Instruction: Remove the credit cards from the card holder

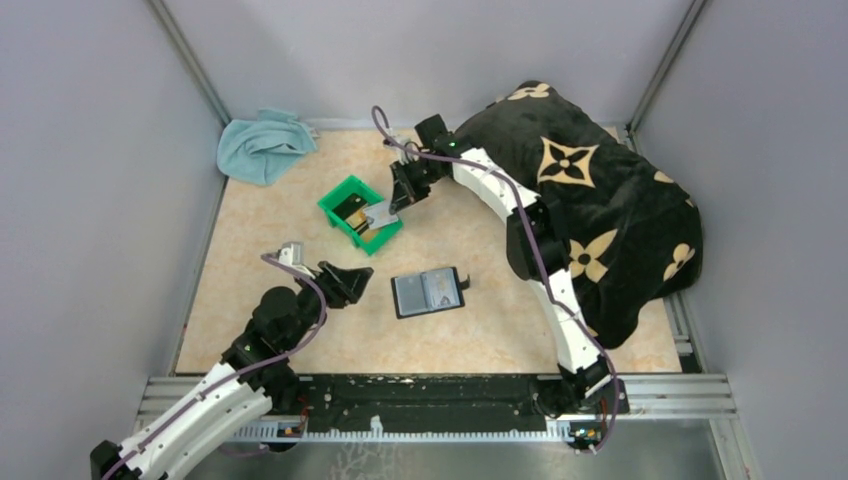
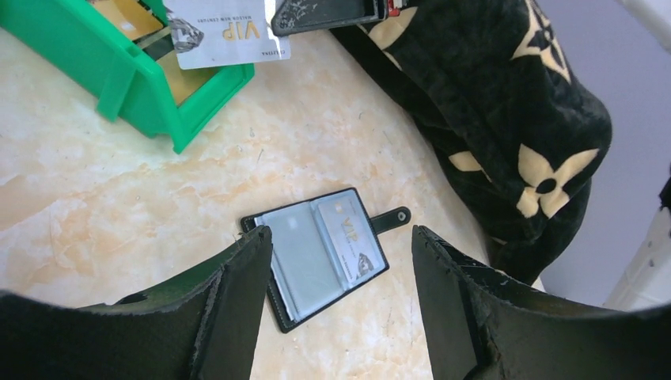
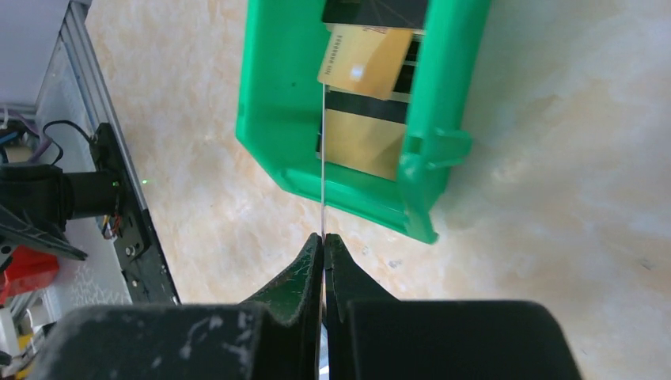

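The right end effector (image 1: 398, 196) is pinched together on a pale card (image 1: 380, 213) marked "VIP", holding it just above the green bin (image 1: 340, 200) at the far middle of the marbled surface (image 1: 300, 330). From the right wrist, the two fingers (image 3: 305, 273) meet on the card (image 3: 324, 158), which shows only as a thin edge-on line crossing the bin's near wall (image 3: 269, 119). Gold-and-black cards (image 3: 364, 142) already lie inside the bin.

The card holder (image 1: 429, 292) lies open and flat on the surface near the middle, well apart from the bin, its snap tab pointing right. The left wrist view shows its glossy inner panels (image 2: 305, 261) facing up, with a second card (image 2: 352, 241) marked "VIP" tucked in the panel nearer the tab.

The left end effector (image 1: 350, 283) hangs above the surface just left of the holder, its fingers (image 2: 237, 285) spread wide and gripping nothing.

A black blanket (image 1: 600, 200) with tan flower motifs is heaped along the right side, partly under the right arm. A blue cloth (image 1: 262, 145) sits crumpled in the far left corner.
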Controlling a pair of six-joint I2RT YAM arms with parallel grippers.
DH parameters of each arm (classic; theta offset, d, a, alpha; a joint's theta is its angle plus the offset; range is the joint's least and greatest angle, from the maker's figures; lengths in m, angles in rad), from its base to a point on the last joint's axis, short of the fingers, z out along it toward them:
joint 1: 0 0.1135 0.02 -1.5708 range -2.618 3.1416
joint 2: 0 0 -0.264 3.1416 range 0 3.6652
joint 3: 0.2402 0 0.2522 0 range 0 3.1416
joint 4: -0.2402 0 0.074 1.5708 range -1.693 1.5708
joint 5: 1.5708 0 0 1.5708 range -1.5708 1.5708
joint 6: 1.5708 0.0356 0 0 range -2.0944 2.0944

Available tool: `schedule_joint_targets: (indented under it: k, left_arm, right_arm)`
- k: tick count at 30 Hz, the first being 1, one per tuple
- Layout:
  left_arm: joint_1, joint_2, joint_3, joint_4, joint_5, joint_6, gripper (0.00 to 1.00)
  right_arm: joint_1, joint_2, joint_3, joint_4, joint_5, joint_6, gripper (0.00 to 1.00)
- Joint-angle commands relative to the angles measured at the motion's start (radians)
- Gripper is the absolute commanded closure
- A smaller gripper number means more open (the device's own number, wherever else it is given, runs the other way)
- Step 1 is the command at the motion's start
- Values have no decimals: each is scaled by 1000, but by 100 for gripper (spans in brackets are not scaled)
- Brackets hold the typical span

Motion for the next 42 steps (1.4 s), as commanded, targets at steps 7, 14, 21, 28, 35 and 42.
schedule_joint_targets:
  k: [7,14,21,28,35,42]
  left_arm:
    - [-3,83,-24,63,63,-13,29]
    - [-3,92,-23,54,73,-1,29]
    - [-3,86,-27,48,80,-2,29]
    - [-3,79,-3,5,83,7,29]
    - [-3,72,-25,12,94,-14,29]
    - [-3,132,-35,76,121,-13,29]
  right_arm:
    - [116,-16,-4,185,26,65,100]
    - [128,60,56,245,36,105,100]
    - [142,110,61,419,93,158,100]
    - [182,33,-112,750,224,202,71]
    - [185,-142,-364,930,345,185,61]
    - [185,-323,-590,1090,445,161,62]
